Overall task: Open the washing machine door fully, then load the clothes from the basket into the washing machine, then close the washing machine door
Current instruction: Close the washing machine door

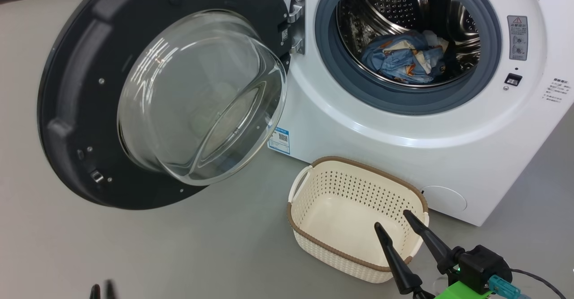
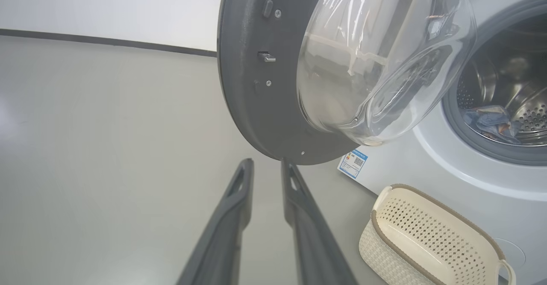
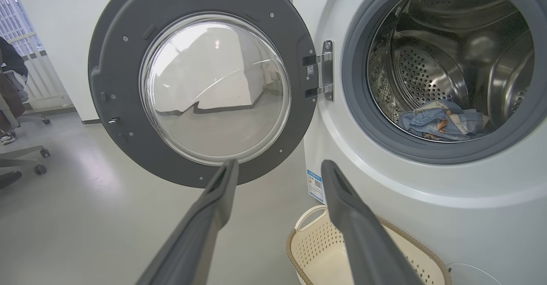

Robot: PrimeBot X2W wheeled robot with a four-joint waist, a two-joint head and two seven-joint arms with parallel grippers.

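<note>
The clothes (image 1: 403, 59) lie at the bottom of the drum (image 1: 394, 3) and the basket (image 1: 358, 166) on the floor holds nothing, so we judge loading done and closing the step in hand. In the head view the door (image 1: 80, 88) hangs wide open at ten o'clock, on its hinge (image 1: 297, 21) at the washing machine (image 1: 403, 124) front. The right claw (image 1: 391, 218) hovers over the basket at five o'clock, fingers spread and empty. The left claw (image 2: 266, 165) points at the door's lower rim, its fingers a narrow gap apart and holding nothing.

The left claw sits nearer the free edge, so we would use it. We should reach round to the outer face near the latch (image 1: 96, 175), at eight o'clock on the ring, and push along the hinge's arc, not straight in. We should keep off the glass bowl. The right claw ought to draw back first, clear of the swing. No cloth seems to cross the grey ring, which helps. A firm final press should seat the latch.
</note>
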